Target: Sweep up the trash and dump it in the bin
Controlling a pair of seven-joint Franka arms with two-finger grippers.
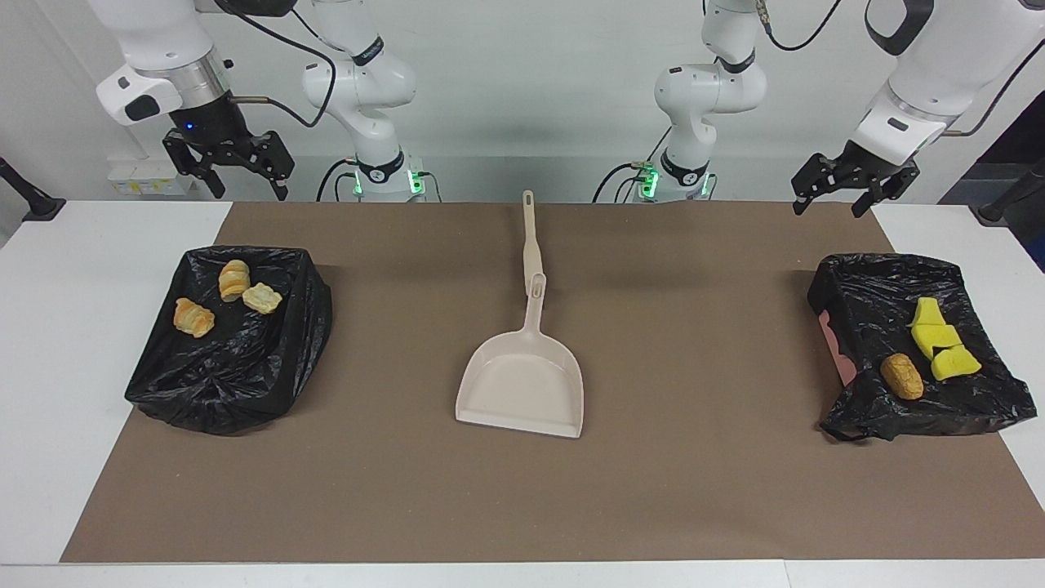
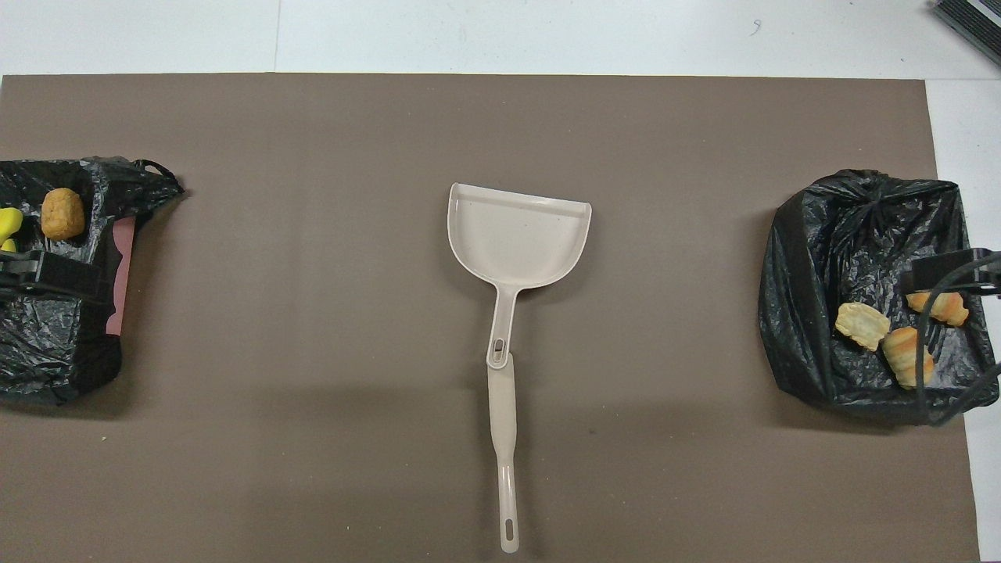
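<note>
Croissant pieces (image 1: 231,295) in one black-lined bin (image 1: 229,359); sponges (image 1: 943,343), nugget (image 1: 901,376) in the other (image 1: 914,343).

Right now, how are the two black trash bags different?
The black plastic-lined bin at the right arm's end holds three golden-brown striped croissant-like pieces; the black plastic-lined bin at the left arm's end holds yellow sponge wedges and a brown crusty nugget, and shows pink at one edge. Both sit on the brown mat.

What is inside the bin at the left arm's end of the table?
The black-bagged bin holds a brown nugget and yellow sponge wedges, lying on the bag. In the overhead view the left gripper covers most of the wedges. Anything under the bag's folds is hidden.
</note>
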